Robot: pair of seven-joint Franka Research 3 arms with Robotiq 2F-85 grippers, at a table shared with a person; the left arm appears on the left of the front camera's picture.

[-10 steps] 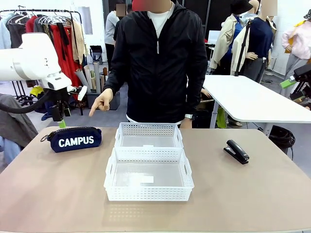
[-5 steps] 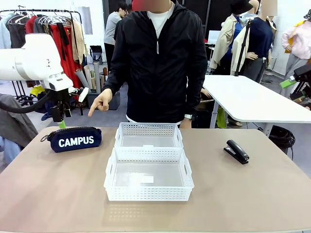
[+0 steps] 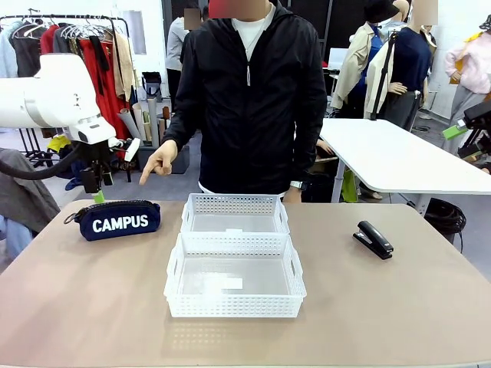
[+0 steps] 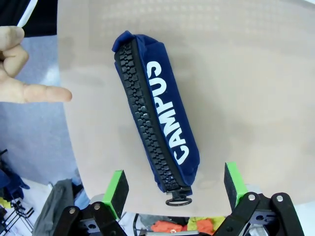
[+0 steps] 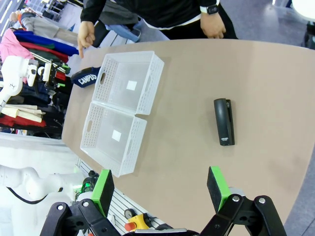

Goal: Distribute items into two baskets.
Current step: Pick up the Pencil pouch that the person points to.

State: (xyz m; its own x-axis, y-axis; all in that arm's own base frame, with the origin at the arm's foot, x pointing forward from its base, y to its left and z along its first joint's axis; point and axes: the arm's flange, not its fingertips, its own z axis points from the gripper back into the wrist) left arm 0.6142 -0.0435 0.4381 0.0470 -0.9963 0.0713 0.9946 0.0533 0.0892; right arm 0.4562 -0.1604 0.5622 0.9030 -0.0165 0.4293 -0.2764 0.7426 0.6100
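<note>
The navy CAMPUS pouch [image 3: 119, 221] lies at the table's far left. My left gripper [image 3: 96, 192] hangs open just above its left end. In the left wrist view the pouch [image 4: 160, 108] stretches away between the green pads [image 4: 116, 189], its zip pull ring nearest them, untouched. Two white baskets sit mid-table, one behind [image 3: 230, 205] and one in front [image 3: 234, 305], touching end to end, nothing in either. The black stapler [image 3: 374, 239] rests at the right. High over the table, my right gripper [image 5: 160, 189] is open well to the right of the stapler [image 5: 224, 121].
A person in a black jacket stands at the far edge, one hand [image 3: 159, 162] pointing down toward the pouch, the same hand [image 4: 29, 88] close to the pouch's far end. A white table [image 3: 399, 157] stands behind on the right.
</note>
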